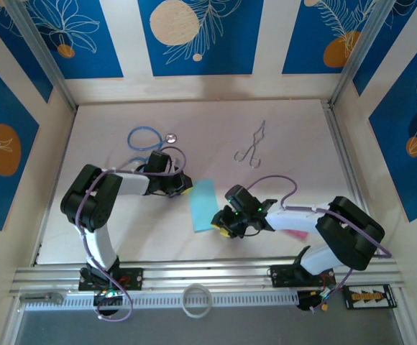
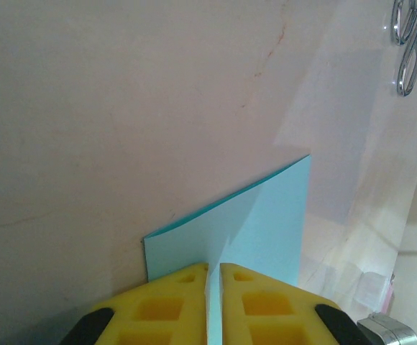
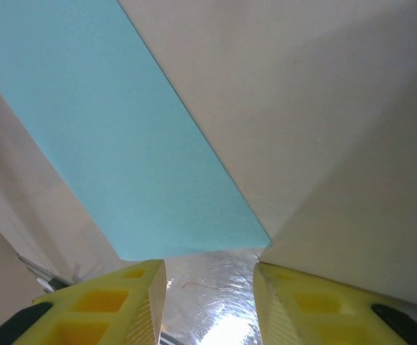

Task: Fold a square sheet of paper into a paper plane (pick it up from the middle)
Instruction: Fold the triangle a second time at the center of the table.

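A pale desk [image 1: 295, 129] is seen whole from above. A light turquoise-blue paper sheet [image 1: 203, 205], folded to a narrow rectangle, is placed at its middle, between both tools. In the wrist views, the left tool [image 2: 213, 267] is closed on the sheet's edge. The right tool [image 3: 210, 266] is parted and empty, with the sheet's end just ahead. Steel forceps [image 1: 250, 147] are recorded beyond.

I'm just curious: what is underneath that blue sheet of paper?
The square sheet of paper lies on the pale table; bare tabletop shows around it. Whatever sits directly beneath is covered. The left gripper pinches its edge.
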You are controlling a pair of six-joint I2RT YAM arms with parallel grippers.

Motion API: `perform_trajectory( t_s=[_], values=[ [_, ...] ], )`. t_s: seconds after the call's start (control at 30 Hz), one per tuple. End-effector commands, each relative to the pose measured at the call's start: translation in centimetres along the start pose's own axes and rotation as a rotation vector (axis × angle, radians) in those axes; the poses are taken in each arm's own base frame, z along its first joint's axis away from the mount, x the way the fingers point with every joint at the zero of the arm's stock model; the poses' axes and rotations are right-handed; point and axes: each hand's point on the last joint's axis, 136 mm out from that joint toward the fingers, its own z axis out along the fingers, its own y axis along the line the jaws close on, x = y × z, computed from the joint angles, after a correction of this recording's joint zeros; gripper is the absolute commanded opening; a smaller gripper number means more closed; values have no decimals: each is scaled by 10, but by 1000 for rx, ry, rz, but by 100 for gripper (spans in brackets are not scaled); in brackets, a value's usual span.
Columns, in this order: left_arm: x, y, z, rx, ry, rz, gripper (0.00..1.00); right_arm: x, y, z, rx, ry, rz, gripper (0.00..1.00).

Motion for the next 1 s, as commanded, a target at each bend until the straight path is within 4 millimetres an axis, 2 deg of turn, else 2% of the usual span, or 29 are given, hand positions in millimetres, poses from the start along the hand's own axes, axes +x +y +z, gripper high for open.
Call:
perform_trajectory(
  t_s=[0.0,0.37,0.5,0.97],
  values=[
    [3,-2,0,2,29,-1,13,-25,24,3,-75,-106,-50,38],
    [2,-3,-1,3,28,2,13,-29,36,2,-108,-134,-66,36],
    [2,-4,-1,2,27,7,13,-28,38,-4,-106,-159,-90,37],
    [2,-4,1,3,36,13,13,-23,58,-16,-129,-138,-262,41]
  ],
)
